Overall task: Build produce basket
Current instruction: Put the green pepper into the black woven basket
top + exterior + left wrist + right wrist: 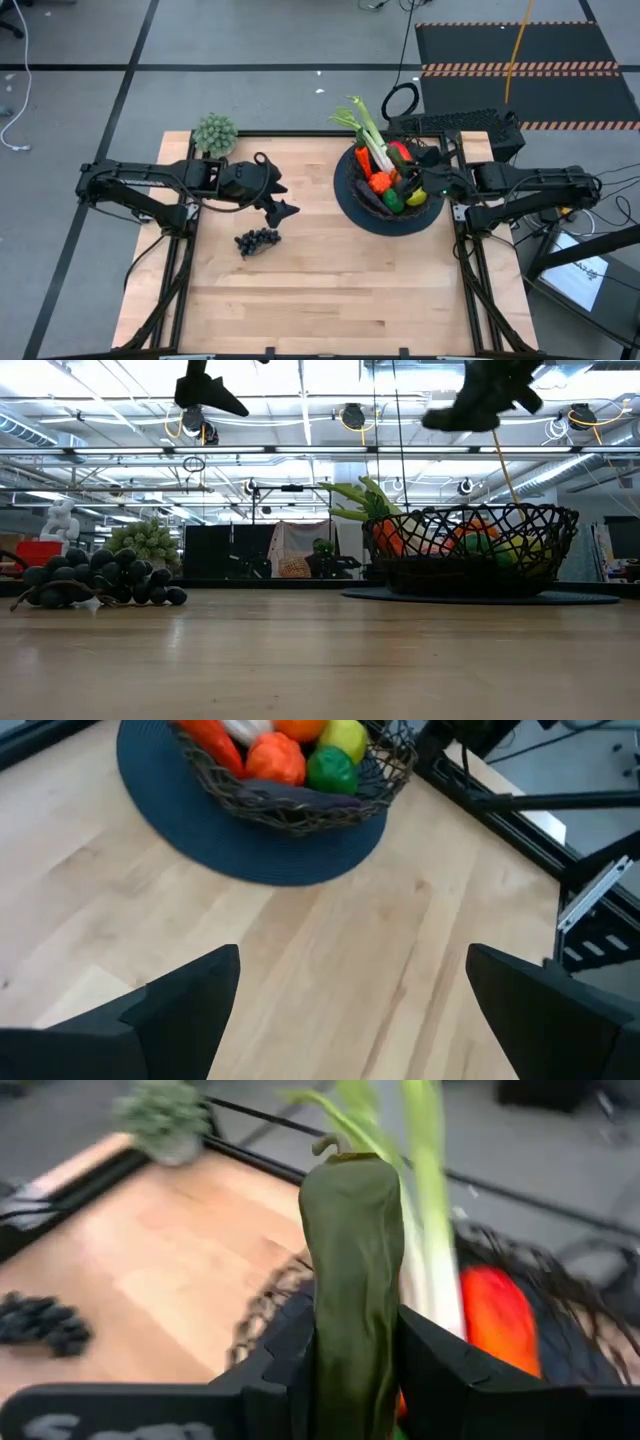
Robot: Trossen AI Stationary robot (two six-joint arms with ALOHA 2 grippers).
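Observation:
The black wire basket (347, 196) stands on a round blue mat at the table's far right. It holds a leek (366, 128), a carrot, a tomato, an orange, a lemon and other produce. My right gripper (418, 178) hangs over the basket's right side, shut on a green pickle (350, 1270). The dark grapes (257, 240) lie on the bare wood left of centre. My left gripper (284, 210) is open in the air just beyond the grapes and holds nothing; its fingers (180, 1010) point toward the basket (300, 812). My right gripper pinches the green pickle's lower body (352, 1360) between its two fingers, one on each side. The curled stem end (335, 1148) sticks out past the fingertips. The pickle is lifted clear, above the basket's rim.
A pale grey-green bushy clump (215, 132) stands at the far left corner. The blue mat (402, 224) reaches out past the basket. Black frame rails run along the table's left and right edges. The near half of the wooden top (330, 300) is bare.

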